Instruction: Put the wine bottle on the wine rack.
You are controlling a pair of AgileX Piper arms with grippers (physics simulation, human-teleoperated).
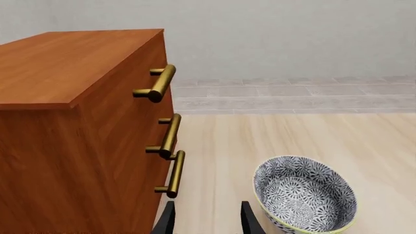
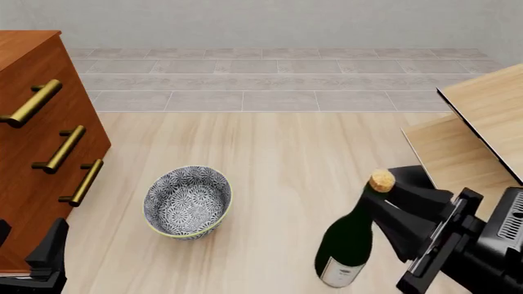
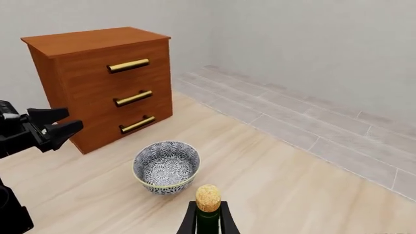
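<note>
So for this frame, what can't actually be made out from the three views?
- Wine rack: front view only, cut off by the right edge; its base and slots don't show.
- Wine bottle: front view, its label shows whole; right wrist view shows only cork and neck.
- Right tool: the arm's body hides its contact on the bottle.
- Left tool: only the fingers and part of the gripper's body show, at the left edge of the right wrist view.
- Cabinet: cut off at the left edge.

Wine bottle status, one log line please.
dark green glass wine bottle: upright, neck in right gripper | pale-wood wine rack: unloaded | left gripper: open, idle
</note>
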